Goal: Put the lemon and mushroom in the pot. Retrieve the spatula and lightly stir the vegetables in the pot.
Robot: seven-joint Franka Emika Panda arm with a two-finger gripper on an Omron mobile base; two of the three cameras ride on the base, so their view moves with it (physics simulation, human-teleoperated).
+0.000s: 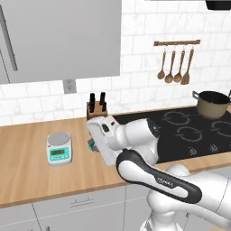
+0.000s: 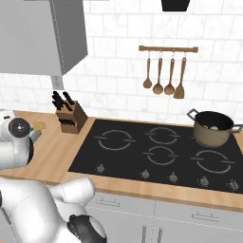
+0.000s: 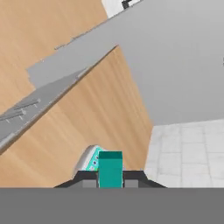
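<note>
we start nearest, in the hand view: the gripper point(image 3: 110, 181) is clenched on the spatula point(image 3: 110, 168), whose teal handle stands up between the 2 dark fingertips point(image 3: 131, 179). just behind it in that view lies a corner of the kitchen scale point(image 3: 89, 158), on the wooden counter point(image 3: 96, 113).

in the left base view the white arm reaches left over the counter point(image 1: 27, 167), its hand low beside the scale point(image 1: 59, 147), and a bit of teal point(image 1: 91, 145) shows under the hand there. we cannot tell from this view how the jaws stand. the spatula's blade shows beside the hand in the right base view.

next back, the knife block point(image 1: 96, 108) stands at the wall by the left edge of the black cooktop point(image 1: 189, 131); in the right base view the block point(image 2: 70, 116) sits just left of the cooktop point(image 2: 156, 152).

farther off, the pot point(image 2: 213, 127) stands on the rear right burner, well apart from the gripper. something pale and yellowish lies inside it; too small to name. we see the pot point(image 1: 213, 104) in the left base view too.

farthest, 4 wooden utensils hang from the rail point(image 2: 168, 49) on the tiled wall.
</note>
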